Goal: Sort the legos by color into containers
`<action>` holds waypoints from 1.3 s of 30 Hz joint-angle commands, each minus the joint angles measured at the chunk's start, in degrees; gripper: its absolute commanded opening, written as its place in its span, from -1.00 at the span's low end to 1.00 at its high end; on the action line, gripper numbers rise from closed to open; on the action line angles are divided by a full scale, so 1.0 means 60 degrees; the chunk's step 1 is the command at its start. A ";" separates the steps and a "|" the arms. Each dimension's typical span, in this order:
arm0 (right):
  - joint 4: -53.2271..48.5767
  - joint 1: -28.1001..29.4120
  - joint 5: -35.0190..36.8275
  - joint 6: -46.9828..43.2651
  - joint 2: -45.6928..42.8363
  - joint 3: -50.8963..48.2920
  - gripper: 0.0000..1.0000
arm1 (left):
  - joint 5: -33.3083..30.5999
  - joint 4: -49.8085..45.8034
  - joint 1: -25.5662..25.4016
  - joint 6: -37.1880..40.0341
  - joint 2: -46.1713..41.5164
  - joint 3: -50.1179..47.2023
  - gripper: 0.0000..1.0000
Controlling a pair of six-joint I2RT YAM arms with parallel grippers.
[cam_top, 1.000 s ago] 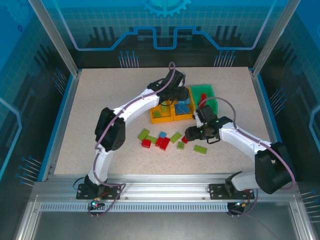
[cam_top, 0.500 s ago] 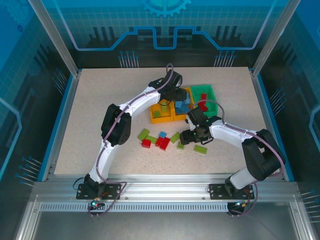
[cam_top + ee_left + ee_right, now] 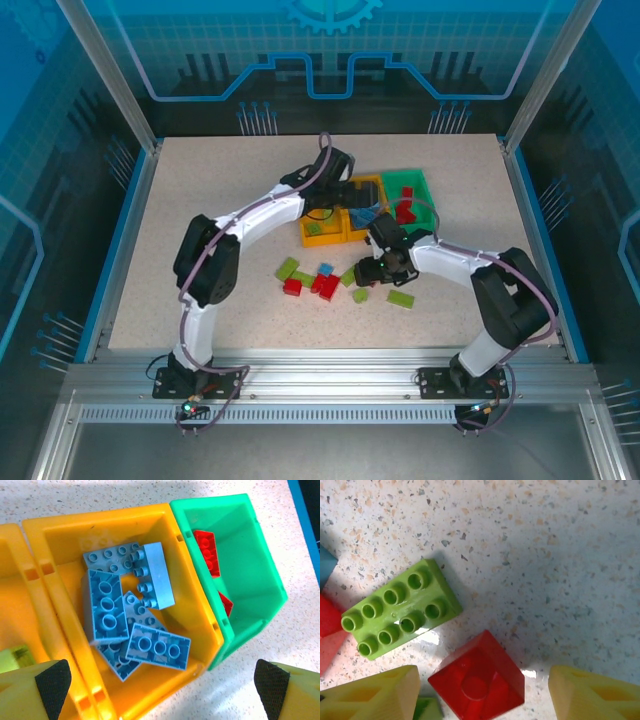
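Observation:
The containers stand in a row: a left orange-yellow bin holding a lime lego, a middle orange-yellow bin with several blue legos, and a green bin with red legos. My left gripper hovers open above the middle bin's back part, holding nothing. Loose lime, red and blue legos lie on the table in front of the bins. My right gripper is low over the table, open, with a small red lego between its fingers and gaps on both sides.
Beside the red lego lie a lime eight-stud brick, a blue one and another red one at the left edge. A lime brick lies right of my right gripper. The speckled table is bare to the left.
My left gripper has opened wide and drawn back left over the bins. My right gripper moved left and down around the red lego, its jaws narrowing.

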 commanded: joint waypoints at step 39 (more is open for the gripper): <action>-0.0903 -0.3687 0.0864 -0.1437 0.1485 0.4546 -0.35 | -0.1414 -0.0306 -0.1066 -0.0046 -0.4174 -0.5988 0.97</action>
